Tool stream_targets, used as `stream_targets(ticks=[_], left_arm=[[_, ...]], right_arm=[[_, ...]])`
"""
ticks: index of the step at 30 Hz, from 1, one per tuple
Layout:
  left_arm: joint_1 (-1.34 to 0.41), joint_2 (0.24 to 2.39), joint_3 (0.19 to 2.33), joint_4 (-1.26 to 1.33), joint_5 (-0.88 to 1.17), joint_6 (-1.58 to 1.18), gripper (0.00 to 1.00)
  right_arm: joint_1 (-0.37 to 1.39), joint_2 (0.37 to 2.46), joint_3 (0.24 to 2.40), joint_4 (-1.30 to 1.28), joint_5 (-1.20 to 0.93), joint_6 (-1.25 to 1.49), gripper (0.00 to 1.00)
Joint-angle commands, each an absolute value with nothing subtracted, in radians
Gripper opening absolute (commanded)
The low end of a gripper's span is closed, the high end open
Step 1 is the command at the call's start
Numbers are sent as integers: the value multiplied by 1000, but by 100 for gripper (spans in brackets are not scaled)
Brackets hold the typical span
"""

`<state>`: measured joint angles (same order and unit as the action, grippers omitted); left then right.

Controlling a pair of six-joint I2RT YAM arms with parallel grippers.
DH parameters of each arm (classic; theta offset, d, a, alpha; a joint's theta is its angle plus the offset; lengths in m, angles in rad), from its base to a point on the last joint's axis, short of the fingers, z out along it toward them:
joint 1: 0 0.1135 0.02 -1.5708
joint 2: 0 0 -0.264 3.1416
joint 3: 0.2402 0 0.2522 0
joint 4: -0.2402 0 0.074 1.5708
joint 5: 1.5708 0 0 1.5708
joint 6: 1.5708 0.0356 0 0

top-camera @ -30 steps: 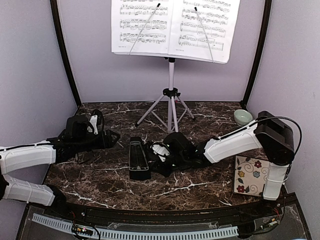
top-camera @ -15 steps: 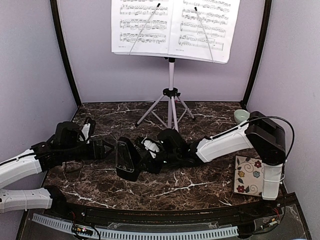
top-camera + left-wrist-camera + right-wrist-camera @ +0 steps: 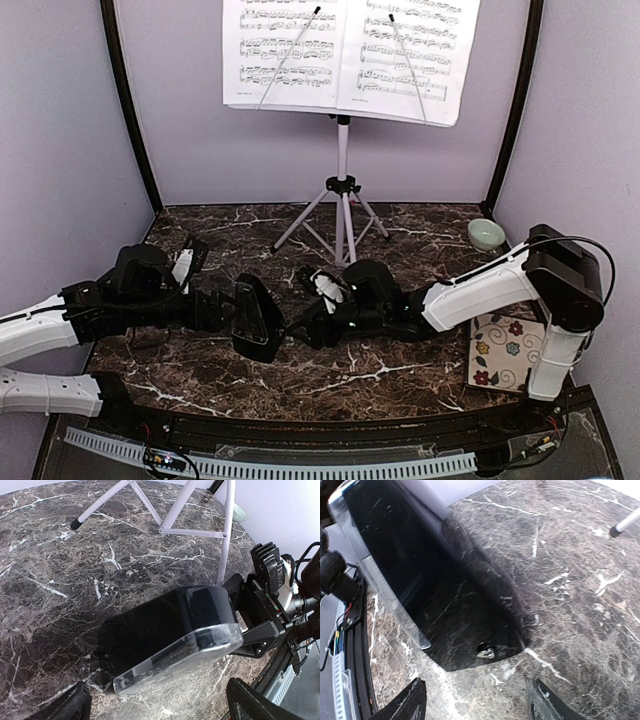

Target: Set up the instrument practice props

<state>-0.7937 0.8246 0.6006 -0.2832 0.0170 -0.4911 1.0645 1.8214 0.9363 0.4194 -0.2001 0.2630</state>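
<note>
The small black pyramid metronome (image 3: pixel 255 316) with a clear front cover stands on its base on the marble table (image 3: pixel 400 375), between the two arms. My left gripper (image 3: pixel 218 311) is just to its left, open, and in the left wrist view the metronome (image 3: pixel 170 630) lies beyond the gripper (image 3: pixel 155 707), not between the fingers. My right gripper (image 3: pixel 297 327) is open just right of it, and the right wrist view shows the metronome (image 3: pixel 420 580) ahead of that gripper (image 3: pixel 475 705). The white music stand (image 3: pixel 343 160) stands at the back, holding two music sheets (image 3: pixel 285 50) side by side.
The stand's tripod legs (image 3: pixel 343 215) spread over the back middle of the table. A pale green bowl (image 3: pixel 486 234) sits at the back right. A floral tile (image 3: pixel 503 350) lies by the right arm's base. Purple walls close in the table.
The metronome turned to face more to the left. Both grippers opened. The right gripper let go and drew back to the right; the left moved in beside the metronome.
</note>
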Motion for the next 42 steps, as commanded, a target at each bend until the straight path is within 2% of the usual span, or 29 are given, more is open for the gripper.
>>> stream_targets(ticks=[1, 10, 13, 18, 27, 32, 42], left_arm=[[-820, 896, 651, -235, -70, -464, 97], [-852, 1039, 696, -151, -150, -462, 98], [-870, 1104, 731, -150, -217, -477, 96], [-897, 1186, 764, -177, -317, -532, 85], [-900, 1241, 753, -112, -302, -572, 63], [-900, 1241, 769, -85, -322, -507, 39], [-927, 1259, 948, -171, -464, -319, 11]], right_arm=[[1054, 1803, 925, 497, -156, 314, 70], [1049, 1837, 942, 519, -142, 348, 71], [1046, 1850, 949, 520, -128, 358, 71], [1034, 1888, 969, 521, -124, 399, 68], [1019, 1928, 935, 611, -144, 425, 64], [1020, 1921, 930, 619, -140, 406, 63], [1024, 1904, 911, 669, -74, 342, 60]])
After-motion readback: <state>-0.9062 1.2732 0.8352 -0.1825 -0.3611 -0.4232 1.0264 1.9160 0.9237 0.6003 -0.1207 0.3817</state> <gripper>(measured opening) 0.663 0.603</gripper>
